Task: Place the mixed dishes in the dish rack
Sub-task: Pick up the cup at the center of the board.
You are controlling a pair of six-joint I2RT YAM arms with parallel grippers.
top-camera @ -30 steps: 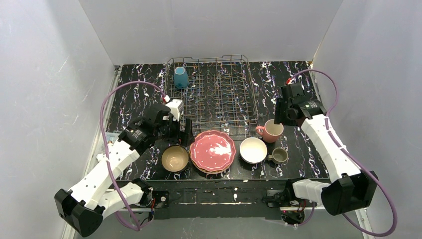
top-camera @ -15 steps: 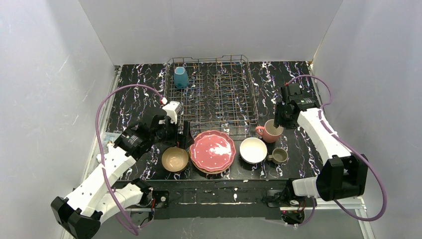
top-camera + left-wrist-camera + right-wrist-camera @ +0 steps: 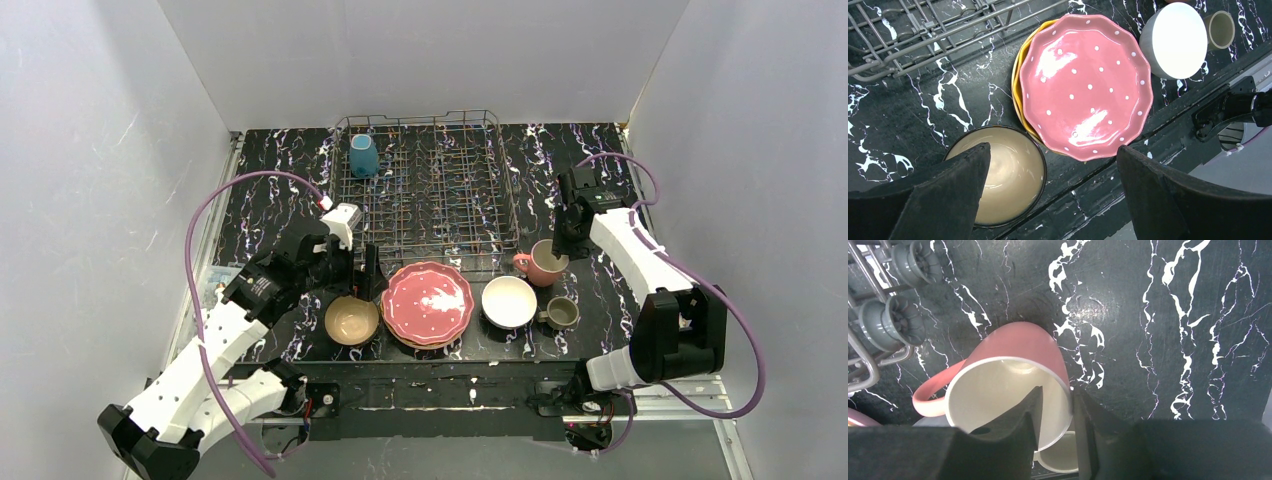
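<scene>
1. The dish rack [image 3: 428, 118], a rectangular basket of thin grey wire with rows of upright tines, was set at the far middle of the black, white-veined tabletop [image 3: 268, 190]. A teal mug [image 3: 364, 156] was seen standing in its far-left corner.
2. The other dishes were laid out in a row along the near edge of the tabletop. At the left end a round, dark-rimmed tan bowl [image 3: 352, 318] was set mouth up.
3. Next to it a glossy pink plate [image 3: 428, 302], scalloped at the edge and dotted with white, was laid flat on an orange plate [image 3: 1016, 80].
4. Further right a smooth white bowl [image 3: 509, 301] was set mouth up. An olive-grey mug [image 3: 562, 313] was stood upright just beside it, its handle turned left toward the bowl.
5. The pink mug [image 3: 545, 263] was stood mouth up on the tabletop just off the rack's near-right corner, behind the white bowl, with its handle pointed left.
6. The right gripper [image 3: 1055, 405] was lowered over the pink mug with its jaws narrowly apart, one finger inside the cream interior and the other outside the wall. Whether the wall was pinched could not be told.
7. The left gripper [image 3: 1052, 151] was held wide open and empty above the tan bowl and the plate stack.
</scene>
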